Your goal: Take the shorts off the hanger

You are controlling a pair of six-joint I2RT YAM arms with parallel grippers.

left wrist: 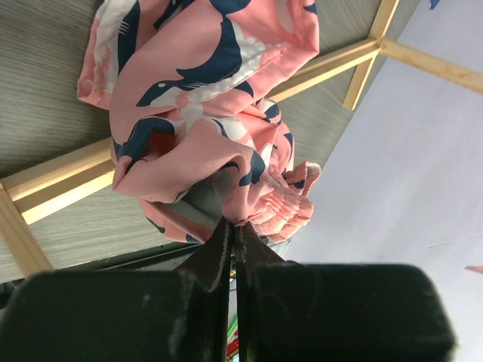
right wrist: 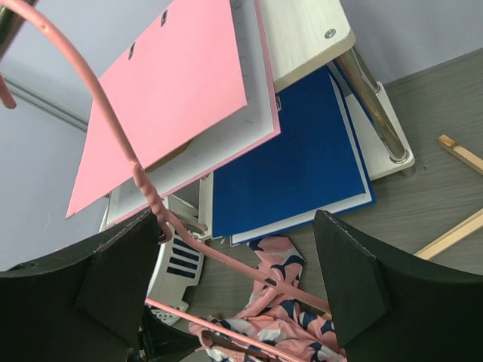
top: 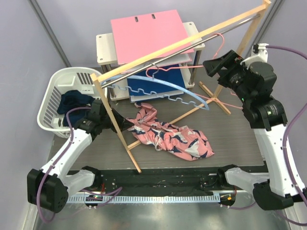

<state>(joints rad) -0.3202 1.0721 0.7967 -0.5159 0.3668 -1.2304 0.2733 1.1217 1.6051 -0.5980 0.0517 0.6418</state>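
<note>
The salmon pink printed shorts (top: 170, 136) lie crumpled on the table under the wooden rack, off any hanger. My left gripper (top: 128, 125) is shut on their gathered waistband (left wrist: 264, 204), and the cloth (left wrist: 204, 90) spreads beyond the fingertips. The navy shorts (top: 73, 102) lie in the white basket. A bare pink hanger (top: 221, 43) hangs by the rail at the right. My right gripper (top: 214, 65) is open around it. In the right wrist view the hanger's wire (right wrist: 143, 181) runs between the spread fingers (right wrist: 351, 279), against the left one, ungripped.
The wooden rack (top: 121, 132) with a metal rail (top: 144, 69) spans the table diagonally; a blue hanger (top: 163, 85) hangs on it. The white basket (top: 50, 98) stands at left. A low shelf (top: 103, 45) behind holds a pink folder (top: 146, 28) and blue folders (right wrist: 294, 158).
</note>
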